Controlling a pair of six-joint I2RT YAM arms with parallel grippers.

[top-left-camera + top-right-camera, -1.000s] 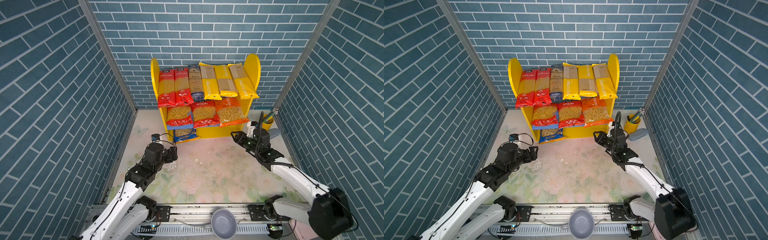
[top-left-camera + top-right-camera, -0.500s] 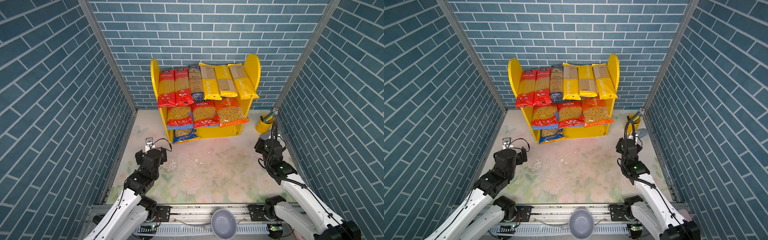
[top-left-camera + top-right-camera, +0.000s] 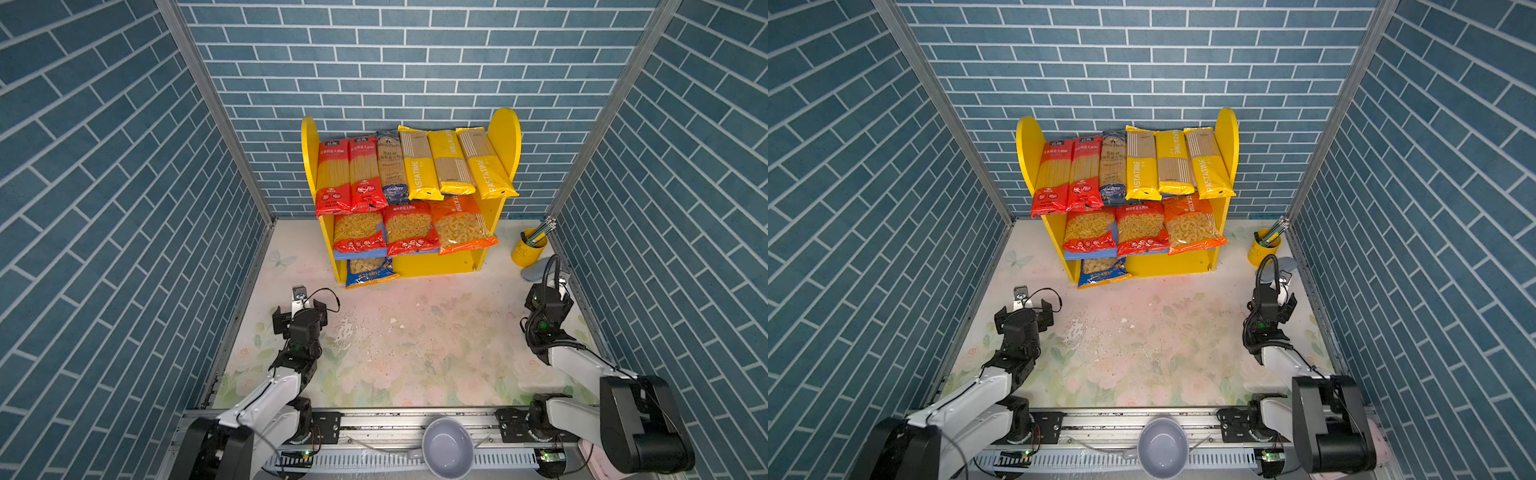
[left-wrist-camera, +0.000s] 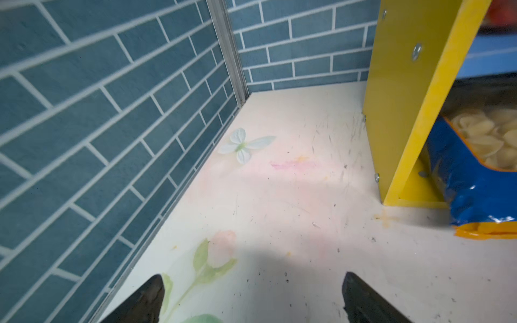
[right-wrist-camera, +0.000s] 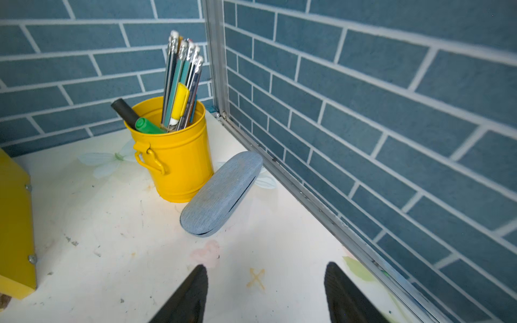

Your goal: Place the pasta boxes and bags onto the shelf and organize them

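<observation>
L end effector point(image 3: 300, 316) sits low over the counter point(image 3: 415, 345) at the left, well short of the shelf point(image 3: 309, 166); jaws spread wide, nothing between them, which the left wrist view confirms: bare counter between the two fingertips point(image 4: 151, 296).

Shelf at the back, centre. Upper tier, L to R: two red spaghetti packs point(image 3: 348, 174), one dark-blue spaghetti pack point(image 3: 390, 166), three yellow spaghetti packs point(image 3: 451, 162), all lying lengthwise w/ front ends overhanging the board. Lower tier: two red short-pasta bags point(image 3: 384, 228), then an orange bag point(image 3: 459, 224), also overhanging a bit. Bottom left: blue-orange bag point(image 3: 368, 270) tucked under the lower board, front end sticking out onto the counter; seen close up in the left wrist view point(image 4: 481, 173).

Judgement: every pack I can see is on or in the shelf, so task looks about done; only tidying possible, e.g. the blue-orange bag.

Handling, judged: spaghetti packs light, stiff along length but brittle inside, film slick; pinch across the narrow width near mid-length so it doesn't tip. Short-pasta bags soft, contents shift, sag if lifted by one end; grab the crimped seam or pinch across the body, no hard squeeze.

R of the shelf: yellow pen cup point(image 3: 528, 249) w/ a grey case point(image 5: 221, 195) leaning against it; not part of the job.

R end effector point(image 5: 265, 293) near the right wall, short of the cup; jaws apart, holding nothing.
</observation>
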